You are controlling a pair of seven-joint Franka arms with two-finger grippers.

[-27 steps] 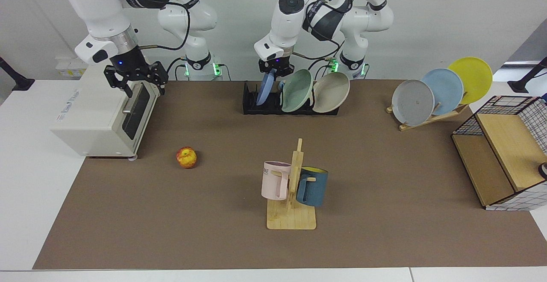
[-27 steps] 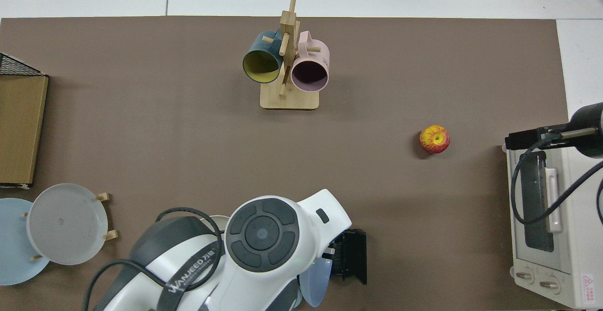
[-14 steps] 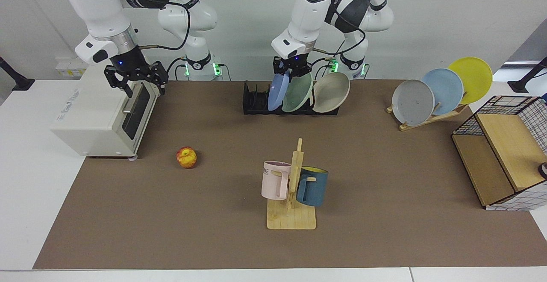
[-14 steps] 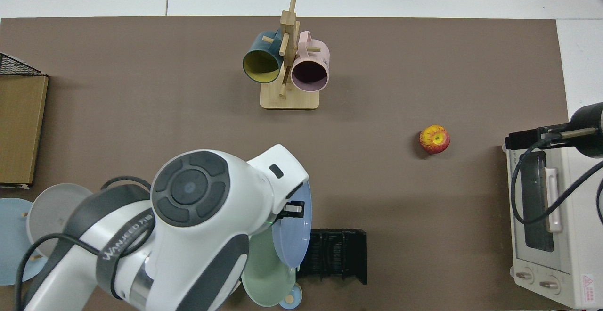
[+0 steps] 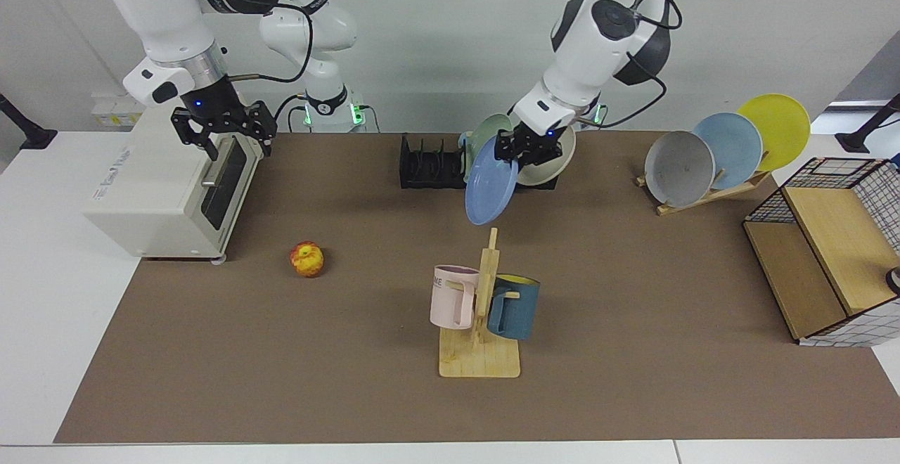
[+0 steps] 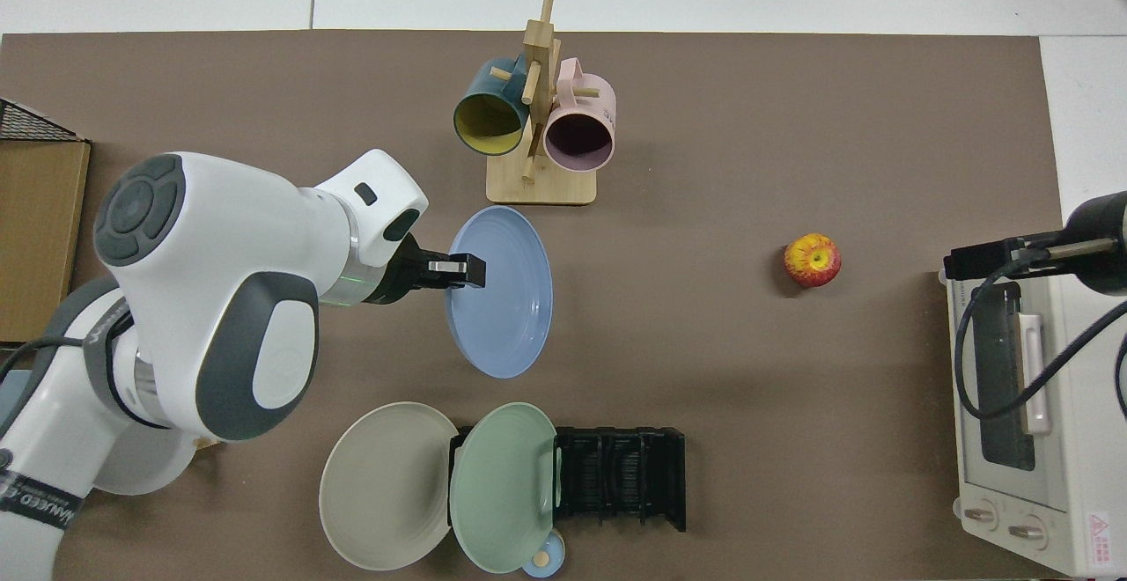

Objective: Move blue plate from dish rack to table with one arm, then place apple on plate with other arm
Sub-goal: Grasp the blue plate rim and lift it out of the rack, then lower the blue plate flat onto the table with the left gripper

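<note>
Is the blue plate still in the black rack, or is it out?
Out. The left gripper holds the blue plate by its rim, tilted in the air in front of the dish rack.

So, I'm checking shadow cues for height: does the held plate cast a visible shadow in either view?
Top view: the blue plate in the left gripper throws no distinct shadow. Facing view: only a faint darker patch on the table around it; the apple has a small contact shadow.

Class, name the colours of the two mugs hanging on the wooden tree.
Pink mug and dark teal mug, yellow inside; top view shows it best.
</note>
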